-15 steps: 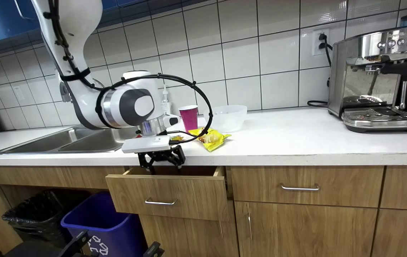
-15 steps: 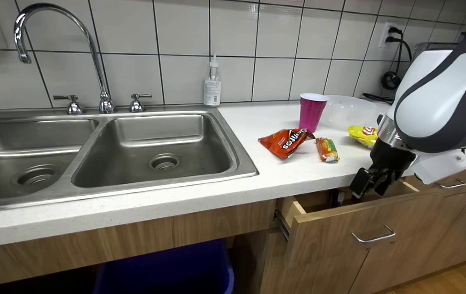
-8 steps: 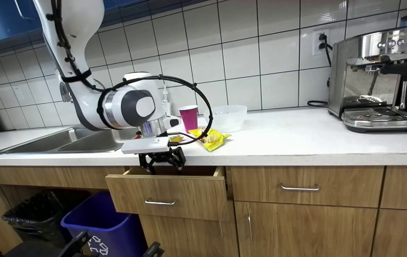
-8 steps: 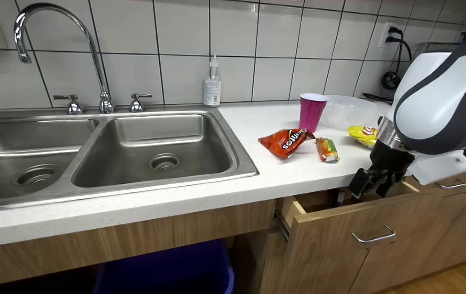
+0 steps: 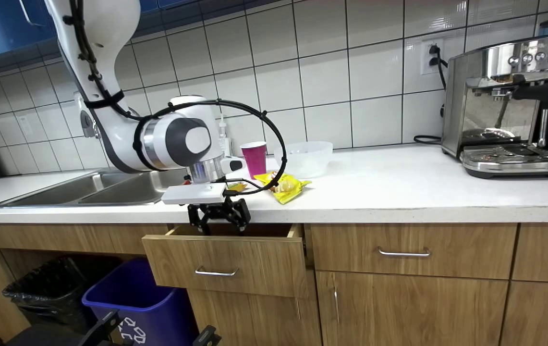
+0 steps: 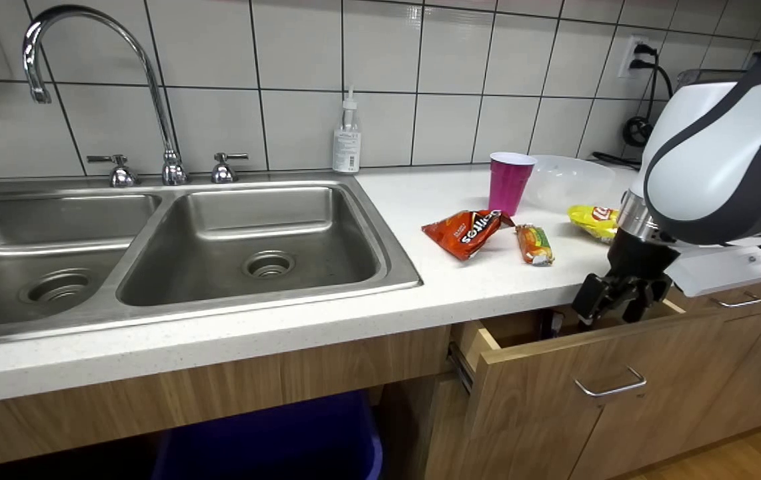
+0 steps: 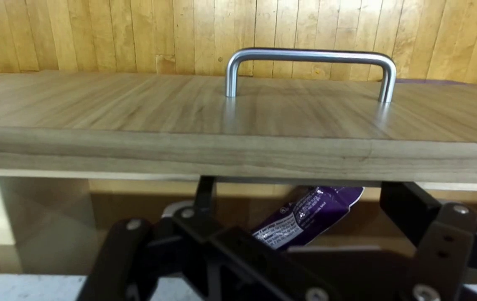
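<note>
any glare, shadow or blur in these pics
In an exterior view, glare marks the blue cabinet; in both exterior views, wall tiles glint; in the wrist view, shadow lies inside the drawer, and the end effector looks dark, slightly soft.

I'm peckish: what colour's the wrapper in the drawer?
The wrapper is mostly purple, clearest in wrist view.

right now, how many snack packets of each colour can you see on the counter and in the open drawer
red packet: 1
mostly orange packet: 1
yellow packet: 1
purple packet, in the drawer: 1
total in view: 4 (drawer partly hidden)
</note>
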{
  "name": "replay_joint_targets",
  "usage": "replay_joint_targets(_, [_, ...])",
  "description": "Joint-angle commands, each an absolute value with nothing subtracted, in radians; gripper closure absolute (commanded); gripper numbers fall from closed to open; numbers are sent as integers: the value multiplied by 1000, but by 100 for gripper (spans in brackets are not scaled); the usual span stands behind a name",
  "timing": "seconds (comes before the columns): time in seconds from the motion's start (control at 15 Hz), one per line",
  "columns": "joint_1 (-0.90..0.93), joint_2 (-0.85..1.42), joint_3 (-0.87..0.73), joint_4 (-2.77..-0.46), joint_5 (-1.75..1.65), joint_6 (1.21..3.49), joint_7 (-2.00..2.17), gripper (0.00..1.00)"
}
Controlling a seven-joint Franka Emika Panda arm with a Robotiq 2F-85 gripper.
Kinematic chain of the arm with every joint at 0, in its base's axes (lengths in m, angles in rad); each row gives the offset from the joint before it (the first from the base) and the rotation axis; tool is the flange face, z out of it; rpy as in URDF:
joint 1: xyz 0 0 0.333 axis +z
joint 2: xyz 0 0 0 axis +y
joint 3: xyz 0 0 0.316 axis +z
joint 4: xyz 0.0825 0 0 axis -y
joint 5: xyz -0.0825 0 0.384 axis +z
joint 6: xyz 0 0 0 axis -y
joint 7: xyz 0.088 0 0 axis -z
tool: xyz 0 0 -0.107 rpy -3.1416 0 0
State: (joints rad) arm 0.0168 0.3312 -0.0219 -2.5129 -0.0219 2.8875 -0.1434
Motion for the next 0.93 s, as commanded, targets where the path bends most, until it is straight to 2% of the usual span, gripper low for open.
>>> replay_joint_targets(0.0, [23,285,-35,-2540,-56,2797,-97,0])
replay_joint_targets(0.87, [18,187,-15,-2632,-36,2708,-67,0])
